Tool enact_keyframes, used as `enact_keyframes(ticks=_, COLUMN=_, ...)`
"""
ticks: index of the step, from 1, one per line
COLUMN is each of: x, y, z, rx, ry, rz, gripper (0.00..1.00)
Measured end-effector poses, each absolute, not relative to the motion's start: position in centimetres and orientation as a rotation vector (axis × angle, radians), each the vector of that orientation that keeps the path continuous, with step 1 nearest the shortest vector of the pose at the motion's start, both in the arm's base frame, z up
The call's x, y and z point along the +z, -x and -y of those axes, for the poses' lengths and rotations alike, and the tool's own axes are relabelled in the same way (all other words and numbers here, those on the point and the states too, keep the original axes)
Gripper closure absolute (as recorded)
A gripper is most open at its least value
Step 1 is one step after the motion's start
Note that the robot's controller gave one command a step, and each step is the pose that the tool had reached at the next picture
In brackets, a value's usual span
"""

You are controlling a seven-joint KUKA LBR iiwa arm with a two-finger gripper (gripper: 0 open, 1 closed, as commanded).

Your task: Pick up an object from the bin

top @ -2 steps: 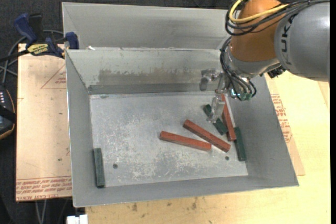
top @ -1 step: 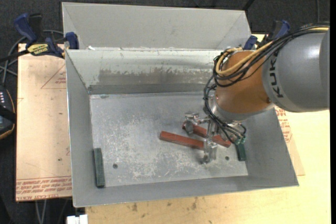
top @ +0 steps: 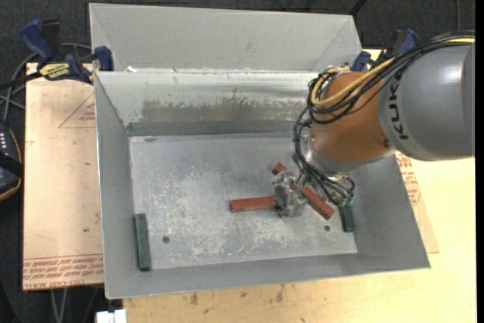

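My gripper (top: 288,202) is low over the bin floor at the right of centre, under the orange wrist cover. A flat red-brown bar (top: 252,204) lies on the floor right at its fingertips, stretching left from them. A second red-brown bar (top: 318,203) lies slanted on the gripper's right side, partly hidden by it. A small dark green block (top: 347,218) rests just beyond that, near the right wall.
A long dark green bar (top: 141,241) lies by the left wall near the front corner. The arm and its cables hang over the right half of the bin.
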State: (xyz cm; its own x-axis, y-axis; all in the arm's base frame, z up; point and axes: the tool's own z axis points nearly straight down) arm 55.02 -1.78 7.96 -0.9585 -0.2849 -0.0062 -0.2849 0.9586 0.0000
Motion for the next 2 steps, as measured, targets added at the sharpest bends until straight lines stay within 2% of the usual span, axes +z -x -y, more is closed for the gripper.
enact_keyframes(ticks=1, x=7.8, y=-54.9, z=1.8, rx=0.002, ry=0.453, rz=-3.107, gripper=0.00)
enact_keyframes(ticks=2, x=7.0, y=-55.6, z=-3.9, rx=0.005, ry=0.179, rz=-3.134, gripper=0.00)
